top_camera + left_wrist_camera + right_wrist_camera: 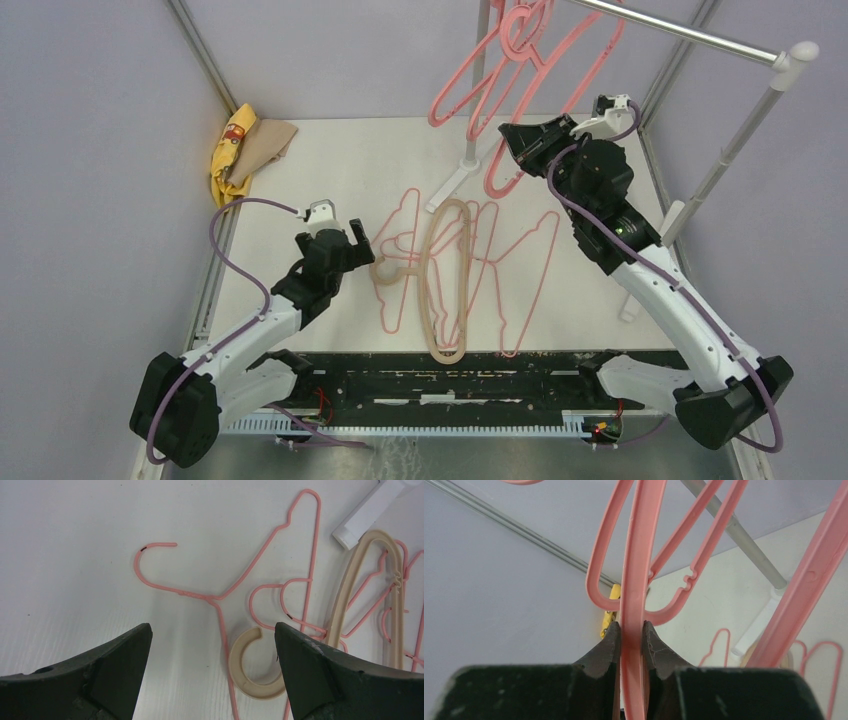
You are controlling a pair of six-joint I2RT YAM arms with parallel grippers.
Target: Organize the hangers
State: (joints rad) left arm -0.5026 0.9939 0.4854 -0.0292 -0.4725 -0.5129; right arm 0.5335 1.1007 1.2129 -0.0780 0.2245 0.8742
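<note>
While the top view shows both arms, only the right wrist cam shows the right gripper (630,636) pinching a thick pink plastic hanger (640,555) betw. its fingers, raised near the rail (690,32). Left wrist cam: left gripper (212,640) spread wide, holding nothing, above a thin pink wire hanger (200,596) and the hook of a beige hanger (236,662) on the table (65,555). Top view adds more wire hangers (545,262), other hanging plastic hangers (522,38) and a yellow cloth (228,150) far left. Held hanger's hook: cut off; whether it sits on the rail cannot be told.
</note>
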